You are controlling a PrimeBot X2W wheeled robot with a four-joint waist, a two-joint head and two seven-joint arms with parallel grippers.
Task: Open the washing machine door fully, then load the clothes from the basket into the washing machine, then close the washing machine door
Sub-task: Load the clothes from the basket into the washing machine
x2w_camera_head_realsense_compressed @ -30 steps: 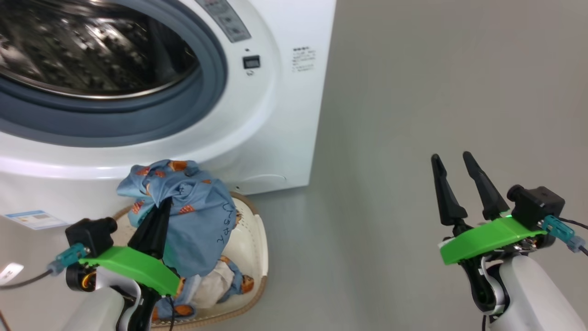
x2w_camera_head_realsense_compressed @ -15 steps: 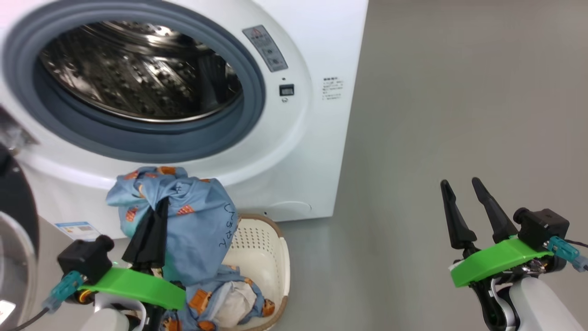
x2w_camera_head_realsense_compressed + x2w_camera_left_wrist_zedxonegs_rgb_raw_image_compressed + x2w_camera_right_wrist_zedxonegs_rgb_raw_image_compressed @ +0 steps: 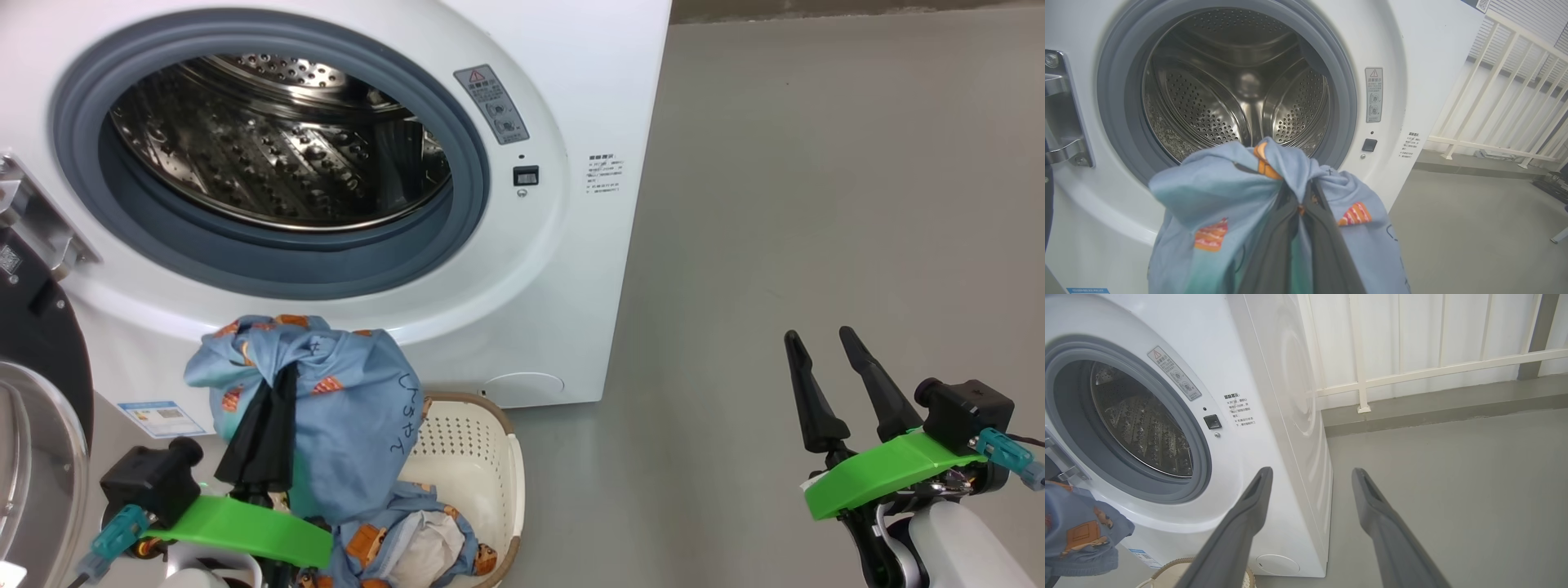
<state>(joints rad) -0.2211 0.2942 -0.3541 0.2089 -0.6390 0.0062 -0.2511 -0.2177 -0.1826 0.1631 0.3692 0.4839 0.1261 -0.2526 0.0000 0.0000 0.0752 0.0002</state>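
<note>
Limp, probably light clothes (image 3: 351, 408) before washing machine (image 3: 571, 261).
Left fingers (image 3: 260, 437) clenched on bunched fold; right fingers (image 3: 810, 396) spread, empty.

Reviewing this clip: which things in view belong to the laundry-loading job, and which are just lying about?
Part of the job:
washing machine, drum open
washing machine door, swung open
basket
clothes, one lifted by the shut left hand, more in the basket

Just there:
right hand, open and empty
white railing
warning sticker
grey floor
</note>
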